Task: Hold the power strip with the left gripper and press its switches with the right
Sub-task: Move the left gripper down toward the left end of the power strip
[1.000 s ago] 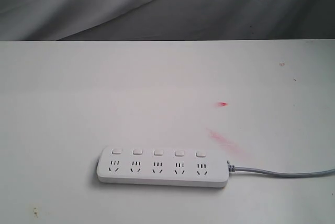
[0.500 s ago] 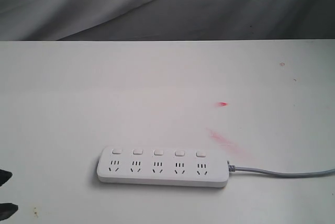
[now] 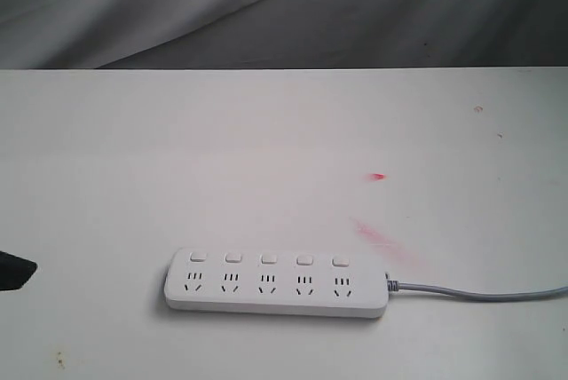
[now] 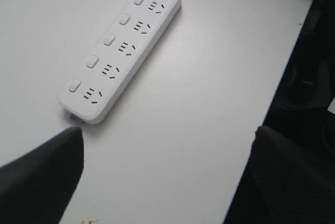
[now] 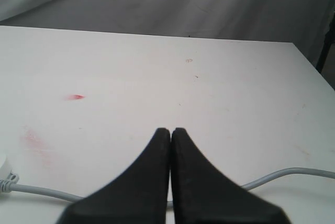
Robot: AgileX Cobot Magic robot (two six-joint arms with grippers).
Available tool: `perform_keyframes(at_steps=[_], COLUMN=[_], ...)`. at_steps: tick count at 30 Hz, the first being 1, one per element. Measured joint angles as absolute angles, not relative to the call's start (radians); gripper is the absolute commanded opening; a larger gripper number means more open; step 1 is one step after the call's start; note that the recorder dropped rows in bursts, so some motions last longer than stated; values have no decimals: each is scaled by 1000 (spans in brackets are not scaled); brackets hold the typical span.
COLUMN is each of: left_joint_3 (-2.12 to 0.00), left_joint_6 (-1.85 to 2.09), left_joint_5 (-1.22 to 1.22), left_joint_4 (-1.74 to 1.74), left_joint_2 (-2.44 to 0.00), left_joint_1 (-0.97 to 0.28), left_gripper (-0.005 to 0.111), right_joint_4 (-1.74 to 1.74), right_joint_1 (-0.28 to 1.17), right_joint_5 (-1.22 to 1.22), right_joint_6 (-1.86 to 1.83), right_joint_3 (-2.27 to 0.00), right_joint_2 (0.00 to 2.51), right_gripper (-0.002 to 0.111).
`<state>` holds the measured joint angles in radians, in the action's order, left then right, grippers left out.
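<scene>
Fingers of the black two-finger left gripper [image 4: 167, 145] stand wide apart, mostly cut off; one tip shows at the exterior view's left edge, where two sat nearer half a second ago. Near it to the right, untouched on the white table [image 3: 266, 149], lies the long white plastic power strip [image 3: 276, 281], its grey cord [image 3: 479, 293] trailing right beneath the black right gripper [image 5: 170, 135], fingers pressed together.

L gripper [image 4: 167, 132] fingers wide apart; R gripper [image 5: 170, 131] fingers together
</scene>
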<state>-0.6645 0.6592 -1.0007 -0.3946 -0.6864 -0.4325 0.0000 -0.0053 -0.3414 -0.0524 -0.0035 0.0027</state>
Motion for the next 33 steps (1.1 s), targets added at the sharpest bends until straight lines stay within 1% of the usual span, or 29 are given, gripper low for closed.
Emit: perform_keyframes(at_steps=[1,4,5,7,12,16,18,22,29,33], left_joint_3=[-665,-665,-665,-665,-665,-665,-665,-665,-665,-665], left_joint_6=[641,513,460,437,434,471,509,561,586,611], left_joint_5=[-991,-960,-954,-949,-891,-868,-851,-771,-669,-658], left_joint_4=[-376,-260,-187,-149,-147,-121,-111,-66,-11,0], left_joint_2=[-686,-691,-707,-733,-844,-935,-952,-977,-1029,-1054], left_joint_1=[-433,-433,-433,-433,-433,-433,-433,-433,-433,-433], left_gripper=[83,76,75,73,73,63,61,61,71,72], right_joint_4=[0,0,0,0,0,0,0,0,0,0], right_joint_1=[-5,-5,-5,-5,-5,-5,-5,-5,-5,-5], right_joint_5=[-341,-341,-341,-341,-341,-341,-341,-341,-341,-341], right_joint_6=[-52,-52,-52,-52,-52,-52,-52,-52,-52,-52], right_joint_3=[-3,-3,-3,-3,-3,-3,-3,-3,-3,-3], right_joint_2=[3,3,3,3,3,3,3,3,3,3], right_gripper=[0,0,0,0,0,0,0,0,0,0])
